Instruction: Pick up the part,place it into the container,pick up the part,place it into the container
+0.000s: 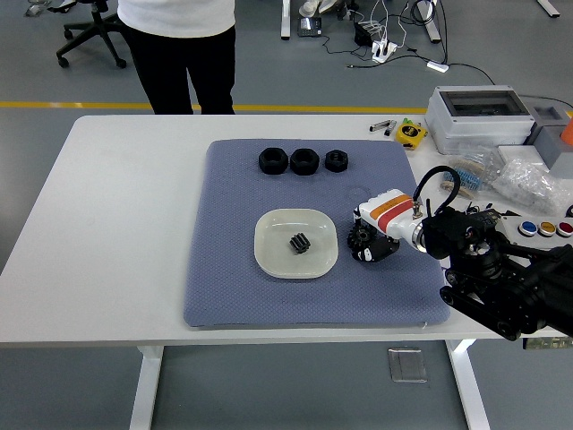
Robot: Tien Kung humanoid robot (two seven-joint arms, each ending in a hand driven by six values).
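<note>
A white square dish (273,254) lies on the blue mat (233,287) with one small black gear (299,244) in it. Just right of the dish, a second black gear (359,237) rests on the mat. My right hand (370,244), white with orange and red bands, is down over this gear with its black fingers curled around it. The gear still looks to be on the mat. Three black ring-shaped parts (303,161) sit in a row at the mat's far side. My left arm is out of view.
A person in dark trousers (183,67) stands at the table's far side, hands out of view. Right of the mat are a grey box (479,112), plastic bags (528,179), a yellow item (411,133) and coloured buttons (546,228).
</note>
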